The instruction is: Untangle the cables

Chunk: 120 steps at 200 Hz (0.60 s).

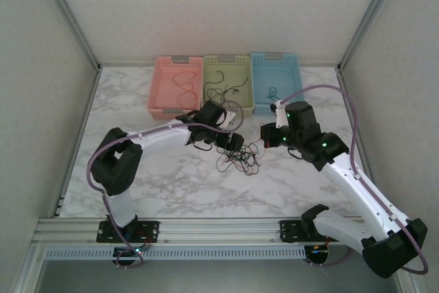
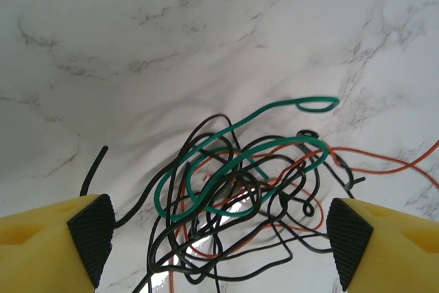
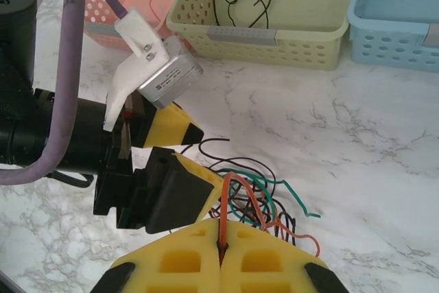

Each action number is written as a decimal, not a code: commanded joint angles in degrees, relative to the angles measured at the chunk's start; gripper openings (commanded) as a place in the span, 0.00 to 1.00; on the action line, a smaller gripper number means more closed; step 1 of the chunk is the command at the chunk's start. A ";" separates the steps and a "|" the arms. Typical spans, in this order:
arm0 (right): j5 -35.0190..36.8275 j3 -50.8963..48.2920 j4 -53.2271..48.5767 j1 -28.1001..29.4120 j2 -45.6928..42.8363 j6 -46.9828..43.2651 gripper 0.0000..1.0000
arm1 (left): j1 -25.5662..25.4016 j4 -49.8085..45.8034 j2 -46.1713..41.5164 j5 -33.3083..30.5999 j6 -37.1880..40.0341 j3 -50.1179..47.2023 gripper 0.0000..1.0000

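Cables [image 1: 236, 158]: loose knot of thin red, black and green wires mid-table [image 1: 171, 183]. A few strays lie in the baskets at 12 o'clock: red in pink basket [image 1: 158, 81], black in yellow basket [image 1: 248, 94], green in blue basket [image 1: 293, 81]. Likely featherweight, limp and a bit springy. Loops snag each other, so pulling one probably drags the clump. Thin, slick insulation, so pinch squarely between the pads. Best hold, I judge, is a free end or outlying loop, e.g. green loop [image 2: 322, 99] at 1 o'clock of the knot, left wrist view. Left jaws released, pads [image 2: 89, 238] wide either side of the knot, gripping nothing. Right jaws clenched on red cable [image 3: 224, 204], at 2 o'clock of the pile.
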 commanded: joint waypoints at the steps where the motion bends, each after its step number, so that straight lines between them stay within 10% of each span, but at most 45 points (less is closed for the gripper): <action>1: 0.74 -0.96 -0.96 -0.44 -1.22 -0.80 0.00 | -0.83 -6.23 0.34 -2.97 2.59 1.20 0.84; 36: 0.57 -1.35 -0.92 -0.53 -1.26 -0.72 0.00 | -2.76 -12.00 -0.64 -12.47 4.14 2.42 0.90; 120: 0.20 0.07 -1.45 -0.71 -0.34 -1.03 0.00 | -3.12 -2.90 3.91 -6.28 -4.36 2.13 0.90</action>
